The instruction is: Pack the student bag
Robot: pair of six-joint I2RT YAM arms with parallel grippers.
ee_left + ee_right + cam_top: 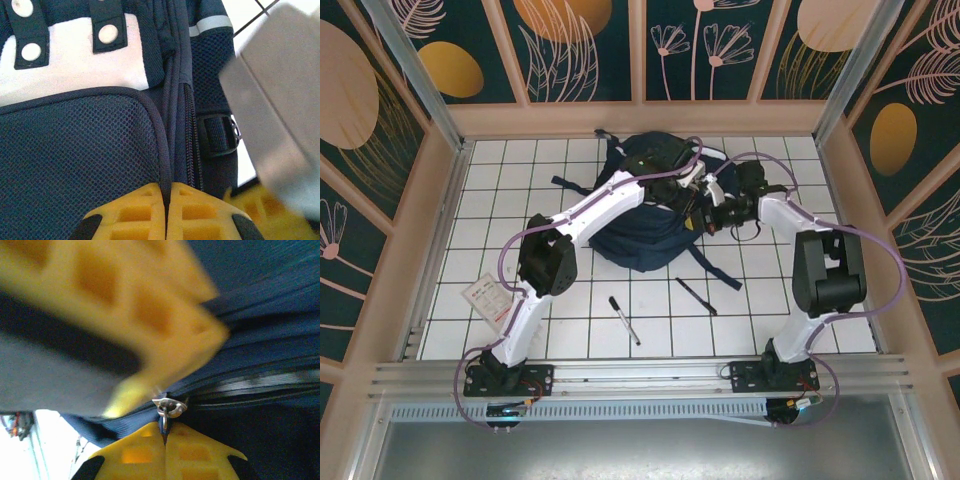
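Navy student bag (635, 245), left jaws pinching piping (162, 150) — right jaws pinching zip pull (169, 406)

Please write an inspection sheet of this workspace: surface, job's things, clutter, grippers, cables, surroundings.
Surface: white tiled table, flat.
Job's things: navy bag lying at far centre.
Clutter: white-black pen and black pen in front of the bag; card beside the left arm.
Grippers: left gripper shut on the bag's seam; right gripper shut on the zip pull.
Cables: purple cables run along both arms; no snag seen.
Surroundings: floral walls; metal rail at near edge.
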